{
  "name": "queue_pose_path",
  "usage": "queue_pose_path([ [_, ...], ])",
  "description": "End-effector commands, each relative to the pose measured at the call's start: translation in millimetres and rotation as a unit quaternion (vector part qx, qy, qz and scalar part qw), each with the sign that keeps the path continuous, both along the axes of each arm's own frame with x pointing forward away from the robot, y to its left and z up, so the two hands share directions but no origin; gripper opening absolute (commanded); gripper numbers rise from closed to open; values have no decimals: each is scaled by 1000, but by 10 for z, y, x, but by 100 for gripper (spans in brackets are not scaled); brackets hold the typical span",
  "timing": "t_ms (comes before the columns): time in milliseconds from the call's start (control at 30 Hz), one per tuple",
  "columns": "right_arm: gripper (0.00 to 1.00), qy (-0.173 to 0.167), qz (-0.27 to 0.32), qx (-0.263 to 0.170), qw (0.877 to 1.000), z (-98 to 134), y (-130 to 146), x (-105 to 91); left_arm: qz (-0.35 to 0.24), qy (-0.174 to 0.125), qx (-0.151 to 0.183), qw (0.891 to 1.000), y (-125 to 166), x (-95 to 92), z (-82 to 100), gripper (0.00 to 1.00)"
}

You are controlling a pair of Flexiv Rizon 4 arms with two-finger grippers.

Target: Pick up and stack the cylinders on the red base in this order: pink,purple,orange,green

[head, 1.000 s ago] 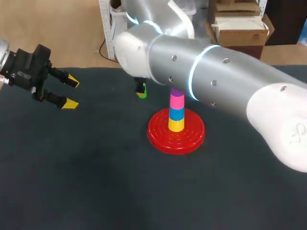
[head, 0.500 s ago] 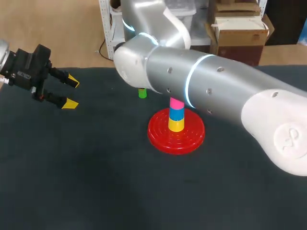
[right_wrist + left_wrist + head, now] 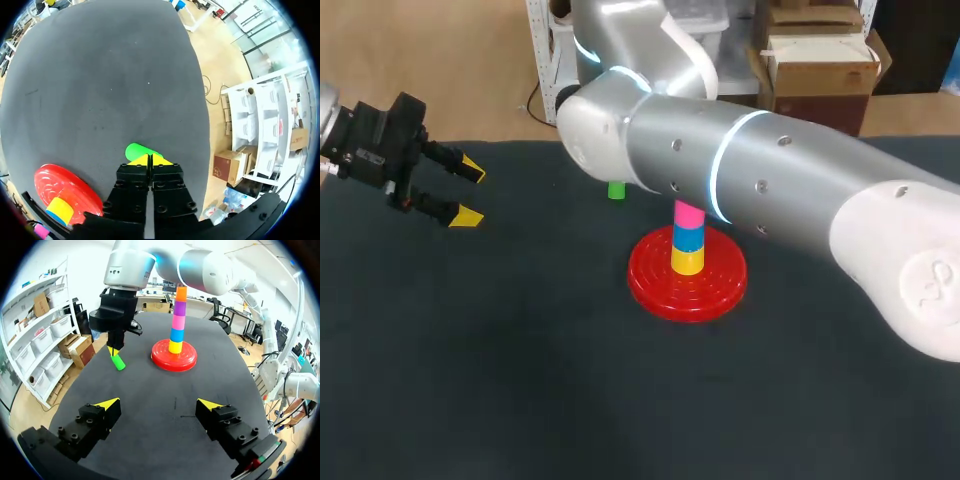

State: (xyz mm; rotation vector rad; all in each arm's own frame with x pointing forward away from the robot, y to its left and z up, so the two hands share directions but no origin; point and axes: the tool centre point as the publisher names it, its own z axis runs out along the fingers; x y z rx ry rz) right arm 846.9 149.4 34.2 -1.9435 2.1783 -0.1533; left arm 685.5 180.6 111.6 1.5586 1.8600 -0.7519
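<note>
Yellow tips mark the left gripper (image 3: 159, 403), which hangs over the left side of the dark table (image 3: 520, 350). Its fingers are spread wide and nothing lies between them.

Ahead of it and well apart, the green cylinder (image 3: 118, 362) leans at a tilt. Its lower end rests on the table and its upper end sits right up against the tips of the right gripper (image 3: 149, 160), which points down at it from above. In the right wrist view that claw's two fingers are pressed flat together with no gap showing. The green cylinder is not between them: it pokes out just ahead of the tips and partly under them.

Farther on, near the cylinder but clear of it, the red base (image 3: 174, 354) lies flat on the table. A column stands upright at its middle. From the bottom it runs yellow cylinder (image 3: 175, 346), blue cylinder (image 3: 176, 334), pink cylinder (image 3: 178, 320), purple cylinder (image 3: 179, 305) and orange cylinder (image 3: 181, 293).

In the head view the right arm (image 3: 770, 200) comes in from the right. It crosses above the base, hiding the upper part of the column and its own claw.
</note>
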Motion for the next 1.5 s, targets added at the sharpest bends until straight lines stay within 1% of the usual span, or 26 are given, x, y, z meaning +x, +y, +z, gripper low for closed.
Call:
queue_pose_path([
  [33,0,224,23,23,974,88,27,32,1,-3,-1,1000,3,-15,-9,100],
  [167,0,224,26,22,974,98,36,17,1,-3,-1,1000,3,-15,-9,100],
  [333,0,234,33,21,971,101,65,-30,1,-3,-1,1000,3,-15,-9,100],
  [367,9,237,34,20,971,101,73,-37,1,-3,-1,1000,3,-15,-9,100],
  [400,31,245,35,19,969,90,81,-42,1,-3,-1,1000,3,-15,-9,100],
  [433,71,245,35,19,969,78,86,-45,1,-3,-1,1000,3,-15,-9,100],
  [467,100,247,35,16,968,71,88,-45,1,-3,-1,1000,3,-15,-9,100],
  [567,100,261,37,14,964,47,88,-50,1,-3,-1,1000,3,-15,-9,100],
  [767,100,280,35,5,959,-43,47,-68,1,-3,-1,1000,3,-15,-9,100],
  [1267,100,301,32,-2,953,-193,-7,-85,1,-3,-1,1000,3,-15,-9,100],
  [1333,95,304,32,-3,952,-211,-12,-88,1,-3,-1,1000,3,-15,-9,100],
  [1433,85,308,33,-5,951,-227,-10,-95,1,-3,-1,1000,3,-15,-9,100],
  [1467,79,309,33,-5,951,-236,-10,-97,1,-3,-1,1000,3,-15,-9,100],
  [1500,66,310,34,-5,950,-244,-10,-100,1,-3,-1,1000,3,-15,-9,100],
])
